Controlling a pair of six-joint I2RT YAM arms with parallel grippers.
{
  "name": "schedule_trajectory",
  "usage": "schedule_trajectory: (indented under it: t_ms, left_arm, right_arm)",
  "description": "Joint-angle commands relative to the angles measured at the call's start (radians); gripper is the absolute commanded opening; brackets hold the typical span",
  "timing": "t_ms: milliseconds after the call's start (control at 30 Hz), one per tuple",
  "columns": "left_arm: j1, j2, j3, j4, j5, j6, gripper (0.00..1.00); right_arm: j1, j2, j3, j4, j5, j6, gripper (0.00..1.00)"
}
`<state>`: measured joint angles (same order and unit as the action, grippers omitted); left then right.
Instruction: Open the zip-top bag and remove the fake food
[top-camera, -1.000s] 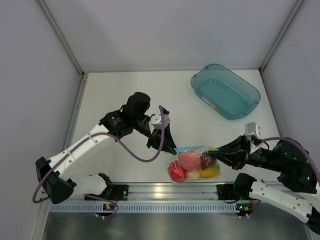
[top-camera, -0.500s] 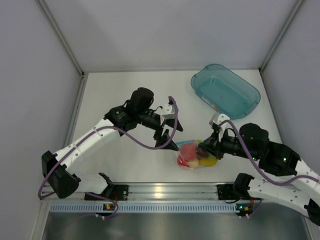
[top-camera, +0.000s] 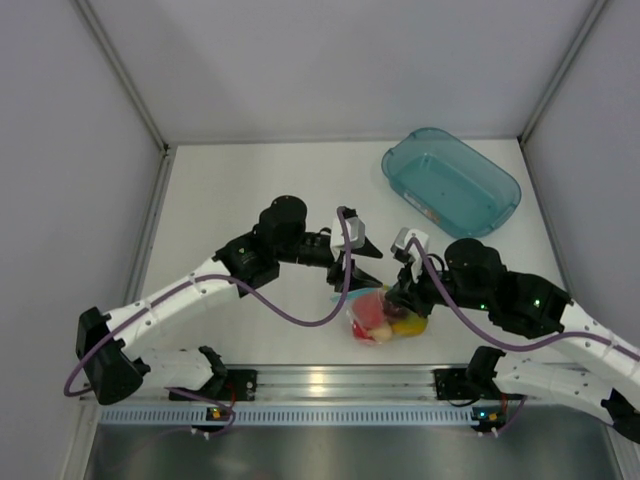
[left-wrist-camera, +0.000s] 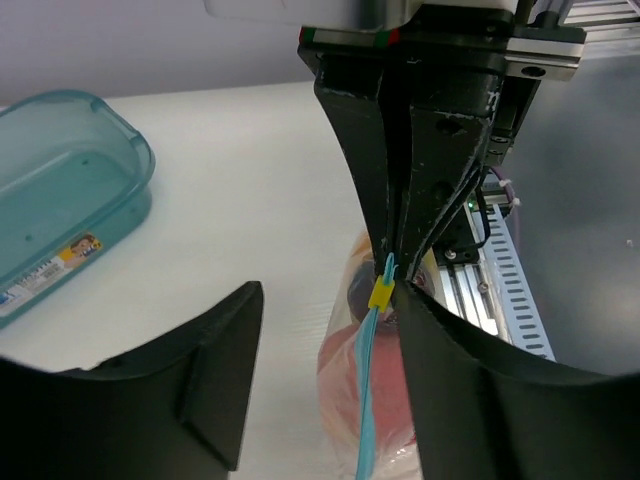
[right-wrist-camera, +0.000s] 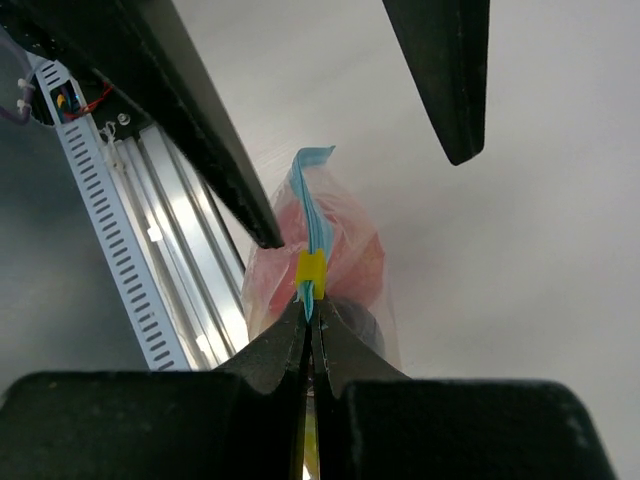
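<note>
**Bag swung upright, left gripper let go**

Right arm has come in from the lower right toward centre of the top view. The zip-top bag (top-camera: 385, 315) has gone from lying stretched between the arms to bunching beneath the right gripper (right-wrist-camera: 309, 312). It sits at lower centre, near the rail.

- Right gripper: clamped tight on the teal zip strip (left-wrist-camera: 366, 400), just below the yellow slider (right-wrist-camera: 311, 268).
- Left gripper (left-wrist-camera: 332, 292): released and spread wide, fingers straddling the strip, gripping nothing.
- Fake food (top-camera: 372, 310): red, pink and yellow pieces, all inside. Seal looks shut.
- Whether the bag's bottom rests on the counter (top-camera: 250, 190), cannot tell.

Handling, as judged: film is thin, limp and likely slick, and it will crumple rather than resist. The fruits look light but hang as one lump that could swing. The stiffer strip or slider offers the best hold, not the film.
</note>
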<state>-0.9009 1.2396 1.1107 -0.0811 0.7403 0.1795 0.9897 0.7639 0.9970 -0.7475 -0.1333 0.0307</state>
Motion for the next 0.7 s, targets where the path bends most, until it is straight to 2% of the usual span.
schedule_trajectory:
  t_ms: [0,133,233,533,667]
  left_arm:
    - [0.000,0.006,0.003,0.136,0.031,-0.034,0.58]
    - [-0.001,0.040,0.018,0.144,0.128,-0.064,0.52]
    - [-0.010,0.040,0.018,0.144,0.172,-0.069,0.39]
    - [-0.012,0.080,0.008,0.144,0.235,-0.100,0.39]
    - [-0.010,0.084,-0.002,0.144,0.215,-0.100,0.35]
  right_arm:
    - [-0.002,-0.021,0.043,0.039,-0.035,-0.018,0.00]
    - [-0.002,-0.018,0.038,0.039,-0.014,-0.020,0.00]
    - [-0.002,-0.025,0.032,0.050,-0.014,-0.022,0.00]
    - [-0.002,-0.028,0.037,0.059,0.003,-0.020,0.00]
    - [-0.002,-0.029,0.035,0.063,0.001,-0.020,0.00]
